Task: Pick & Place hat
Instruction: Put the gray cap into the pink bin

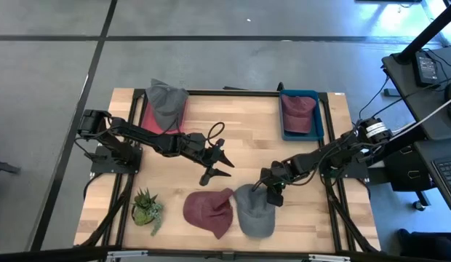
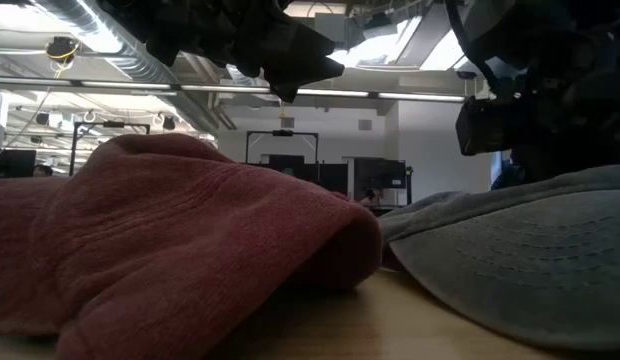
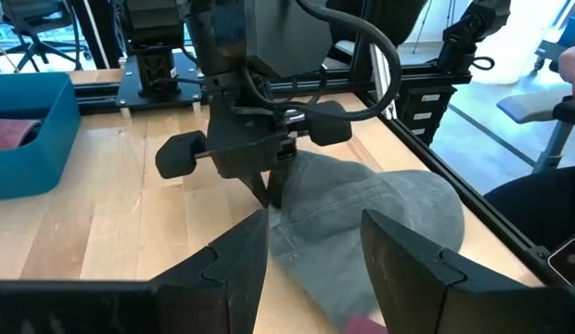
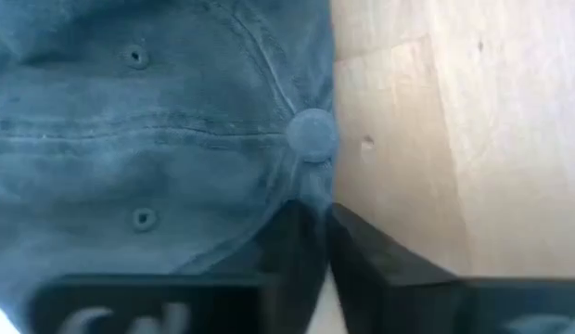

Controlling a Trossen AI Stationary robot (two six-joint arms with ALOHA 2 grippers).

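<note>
A grey cap (image 1: 254, 212) lies on the table near its near edge, with a maroon hat (image 1: 209, 211) resting flat to its left. My right gripper (image 1: 273, 193) stands over the cap's far right part, with its fingers closed on the crown. My left gripper (image 1: 218, 164) hovers open over bare wood, to the far left of the cap, and touches nothing. In the left wrist view its two fingers frame the grey cap (image 3: 362, 218) and the right gripper (image 3: 269, 193). The low view shows the maroon hat (image 2: 190, 240) and the grey cap (image 2: 520, 260) close up. My right gripper (image 4: 329, 218) pinches the grey cap's crown just beside the top button (image 4: 313, 133), at a fold of cloth (image 4: 301, 181) between the two nearly closed fingers (image 4: 292, 246). The fingers come from above, pointing down. The cap still lies on the table.
A blue bin (image 1: 318, 116) at the far right holds another maroon hat (image 1: 298, 113). A second grey hat (image 1: 167, 102) lies on a red tray (image 1: 149, 120) at the far left. A small potted plant (image 1: 145, 209) stands near the left near corner. Bare wood shows mid-table.
</note>
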